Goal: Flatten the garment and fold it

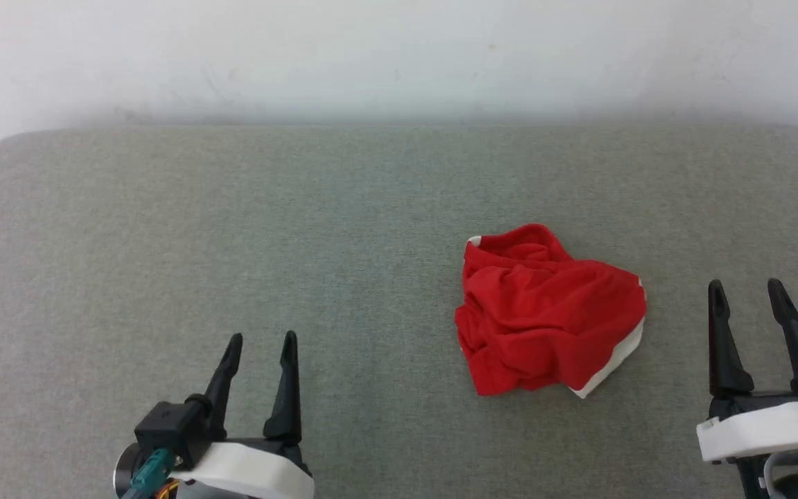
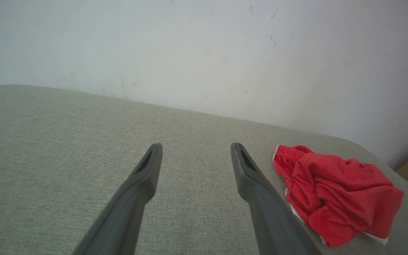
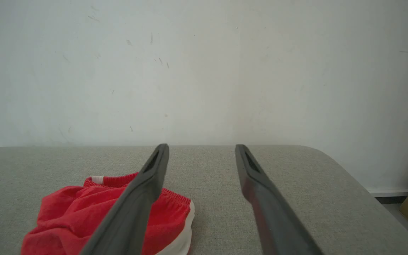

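Two grippers sit closest, one at each lower corner of the head view, with two long dark fingers apiece, four in all. One garment (image 1: 544, 312) lies on one grey cloth-covered table (image 1: 233, 208), and a pale scuffed wall (image 1: 399, 55) stands behind it.

That garment is a crumpled red heap, right of the table's middle, between the grippers and nearer the right one, touching neither. It is bunched too tightly to show a clear long axis. If anything it runs on a slant, from a far-left corner with a spot of white to a near-right corner edged by a white band. A gathered elastic edge faces the wall. No print can be made out among the folds.

Low at the left, the left gripper (image 1: 262, 337) points its fingers away from the robot toward the wall, leaning slightly right. Behind them are a white cuff and a black block with a teal plug. Its fingers are spread apart with nothing between them. In its wrist view the left gripper (image 2: 197, 145) frames bare cloth, with the garment (image 2: 335, 191) off to the right.

Reaching further forward, the right gripper (image 1: 745, 284) has its fingers parted about as widely and also empty. In its wrist view the right gripper (image 3: 201, 145) aims at the wall, and the garment (image 3: 62, 219) lies partly behind its left finger. Neither gripper touches the table.
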### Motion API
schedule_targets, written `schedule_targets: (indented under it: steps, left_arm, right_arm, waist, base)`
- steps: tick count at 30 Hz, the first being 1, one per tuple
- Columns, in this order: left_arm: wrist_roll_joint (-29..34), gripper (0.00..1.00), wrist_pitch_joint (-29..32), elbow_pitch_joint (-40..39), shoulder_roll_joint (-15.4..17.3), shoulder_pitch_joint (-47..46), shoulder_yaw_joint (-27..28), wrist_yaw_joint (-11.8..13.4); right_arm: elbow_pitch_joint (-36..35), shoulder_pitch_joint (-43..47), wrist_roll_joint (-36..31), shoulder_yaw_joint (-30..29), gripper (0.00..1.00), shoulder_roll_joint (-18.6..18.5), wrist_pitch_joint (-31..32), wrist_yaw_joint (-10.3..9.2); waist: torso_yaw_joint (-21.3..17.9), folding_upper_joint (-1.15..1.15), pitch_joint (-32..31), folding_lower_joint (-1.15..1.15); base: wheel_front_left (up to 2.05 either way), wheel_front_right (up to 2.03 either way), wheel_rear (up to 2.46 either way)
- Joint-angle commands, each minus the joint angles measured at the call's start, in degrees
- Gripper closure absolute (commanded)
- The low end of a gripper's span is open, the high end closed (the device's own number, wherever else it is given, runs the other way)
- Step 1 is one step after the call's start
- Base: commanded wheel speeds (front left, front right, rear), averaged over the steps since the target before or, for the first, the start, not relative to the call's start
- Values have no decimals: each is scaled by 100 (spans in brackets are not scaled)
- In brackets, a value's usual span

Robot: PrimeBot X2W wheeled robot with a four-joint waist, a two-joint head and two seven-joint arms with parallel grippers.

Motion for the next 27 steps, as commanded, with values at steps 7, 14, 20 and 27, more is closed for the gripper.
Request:
schedule_targets:
  steps: [7, 14, 20, 27]
  left_arm:
    - [162, 0, -26, -53, -218, -171, 54, -157]
    - [310, 0, -26, 26, -421, -368, 124, -271]
    - [422, 0, -27, 159, -596, -509, 171, -403]
    - [558, 0, -27, 311, -769, -677, 175, -559]
  right_arm:
    - [-183, -487, -314, 1, 0, -7, 572, -11]
    - [235, -955, -110, -161, 0, -331, 1553, -11]
    - [641, -1144, 167, 68, 0, -634, 2058, -11]
    - [1260, -1362, 391, 401, 0, -843, 2240, -11]
  waist:
    - [160, 0, 220, 0]
    - [252, 0, 669, 0]
    - [335, 0, 943, 0]
    - [449, 0, 1132, 0]
  base:
    - [0, 0, 0]
    - [0, 0, 0]
    - [0, 0, 0]
    - [0, 0, 0]
